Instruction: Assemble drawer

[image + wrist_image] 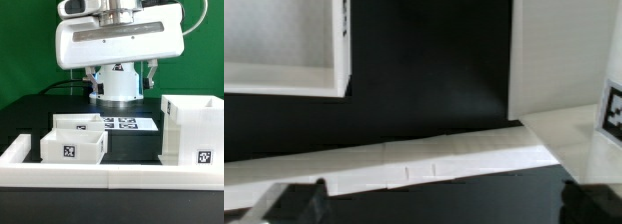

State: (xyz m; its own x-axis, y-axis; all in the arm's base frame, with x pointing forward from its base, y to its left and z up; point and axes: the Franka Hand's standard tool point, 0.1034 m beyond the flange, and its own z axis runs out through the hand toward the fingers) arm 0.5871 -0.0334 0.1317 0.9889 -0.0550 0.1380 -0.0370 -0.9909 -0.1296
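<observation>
The tall white box shell stands at the exterior view's right, open side up, with a tag low on its front. Two small open-top trays stand at the left, one in front and one behind it. My gripper hangs high over the front middle of the table, above all the parts. In the wrist view its dark fingertips stand wide apart with nothing between them; the gripper is open and empty. That view shows a tray and the shell's tagged wall with black table between them.
The marker board lies flat on the black table between the trays and the shell. A low white rail edges the table's front and left; it crosses the wrist view as a slanted band. Green wall behind.
</observation>
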